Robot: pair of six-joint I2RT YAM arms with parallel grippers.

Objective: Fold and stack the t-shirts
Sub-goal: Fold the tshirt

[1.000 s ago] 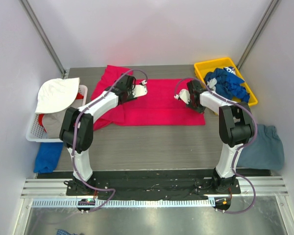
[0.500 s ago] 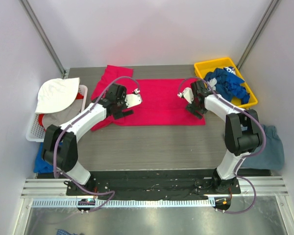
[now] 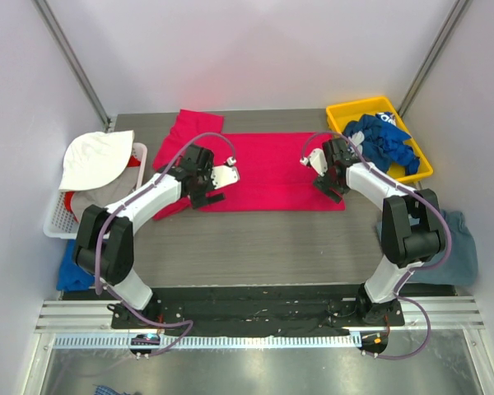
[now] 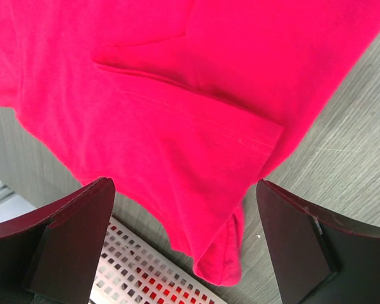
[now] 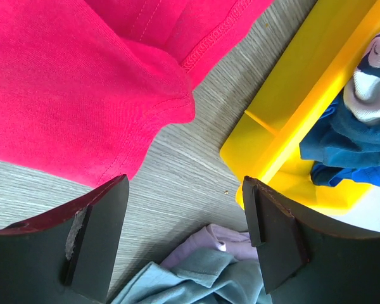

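**Grippers.** The left gripper (image 4: 182,185) stands with its jaws spread wide and holds nothing. It hovers over the left end of the pink-red t-shirt (image 3: 272,169). The right gripper (image 5: 185,182) is also spread and empty, and sits over the shirt's right near corner. Each arm covers one end, so both ends can be handled at once.

**Work item.** The pink-red t-shirt lies flat across the middle of the table (image 3: 263,239) as a wide band, apparently folded once along its length. At the left end a sleeve projects to the far side and loose cloth trails to the near side. This end probably needs tidying before the next fold.

**Surroundings.**
- A yellow bin (image 3: 339,115) at the far right holds the royal blue t-shirts (image 3: 383,141), unfolded.
- A grey-blue t-shirt (image 3: 445,247) lies crumpled at the near right.
- A white basket (image 3: 53,222) stands at the left edge.
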